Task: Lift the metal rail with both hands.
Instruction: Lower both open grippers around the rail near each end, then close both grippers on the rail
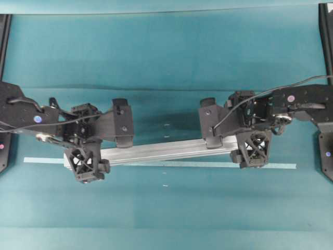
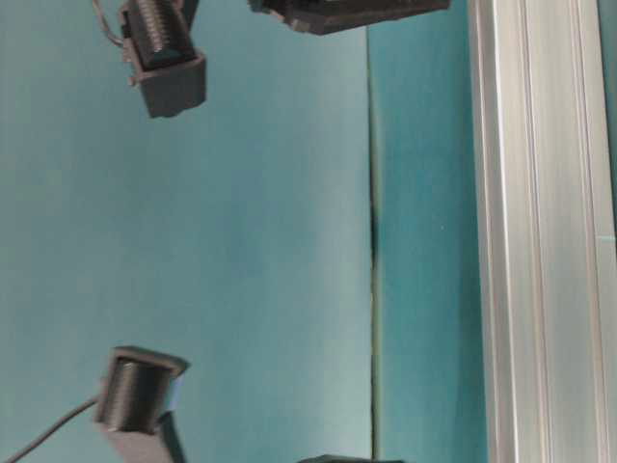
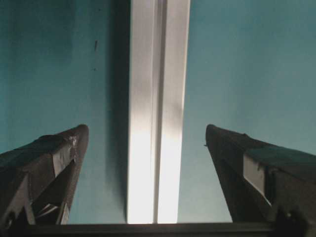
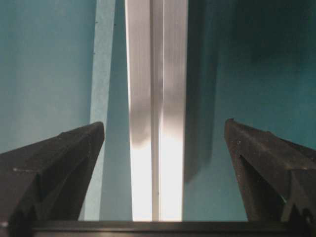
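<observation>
Metal rail (image 1: 161,151) lies flat on the teal tabletop (image 1: 166,52), long axis running 9 to 3 o'clock, slightly tilted. Left gripper (image 3: 143,136) over its 9 o'clock end, right gripper (image 4: 163,131) over the 3 o'clock end — both with fingers spread wide, straddling the rail, not touching. Pale tape strip (image 1: 208,165) just beside it at 6 o'clock.

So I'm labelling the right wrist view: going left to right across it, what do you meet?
One gripper finger → pale-blue tape strip → metal rail → the rail's dark shadow on the teal surface → other gripper finger.
</observation>
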Robot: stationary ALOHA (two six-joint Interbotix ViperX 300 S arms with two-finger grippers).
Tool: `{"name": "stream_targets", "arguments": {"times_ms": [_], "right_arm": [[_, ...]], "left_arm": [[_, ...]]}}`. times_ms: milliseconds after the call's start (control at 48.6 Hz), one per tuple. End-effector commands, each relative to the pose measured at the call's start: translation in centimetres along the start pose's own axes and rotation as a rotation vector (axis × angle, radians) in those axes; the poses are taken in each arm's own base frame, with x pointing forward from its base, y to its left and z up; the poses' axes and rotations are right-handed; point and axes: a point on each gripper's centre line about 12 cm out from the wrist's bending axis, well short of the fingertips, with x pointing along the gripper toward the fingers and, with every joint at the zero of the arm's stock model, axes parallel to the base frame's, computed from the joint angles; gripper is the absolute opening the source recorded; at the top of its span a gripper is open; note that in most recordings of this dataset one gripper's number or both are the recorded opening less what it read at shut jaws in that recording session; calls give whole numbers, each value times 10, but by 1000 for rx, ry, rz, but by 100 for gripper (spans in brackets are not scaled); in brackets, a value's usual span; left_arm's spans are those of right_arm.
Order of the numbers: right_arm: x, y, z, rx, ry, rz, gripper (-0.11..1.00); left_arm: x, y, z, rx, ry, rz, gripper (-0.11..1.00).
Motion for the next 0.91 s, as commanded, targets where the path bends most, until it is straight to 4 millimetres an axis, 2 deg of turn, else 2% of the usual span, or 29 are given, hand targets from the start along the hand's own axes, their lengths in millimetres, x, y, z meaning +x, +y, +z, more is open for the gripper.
{"name": "stream_targets", "arguments": {"times_ms": [0, 309, 556, 885], "right_arm": [[6, 1, 0, -2, -4, -1, 100], [22, 1, -5, 2, 14, 0, 100], [33, -1, -7, 2, 21, -3, 100], [43, -1, -14, 6, 18, -8, 100]], "left_arm": [[4, 0, 2, 0, -12, -1, 98], [22, 1, 1, -1, -18, -3, 98], [38, 2, -10, 0, -17, -3, 98], [47, 3, -10, 0, -34, -8, 98]]}}
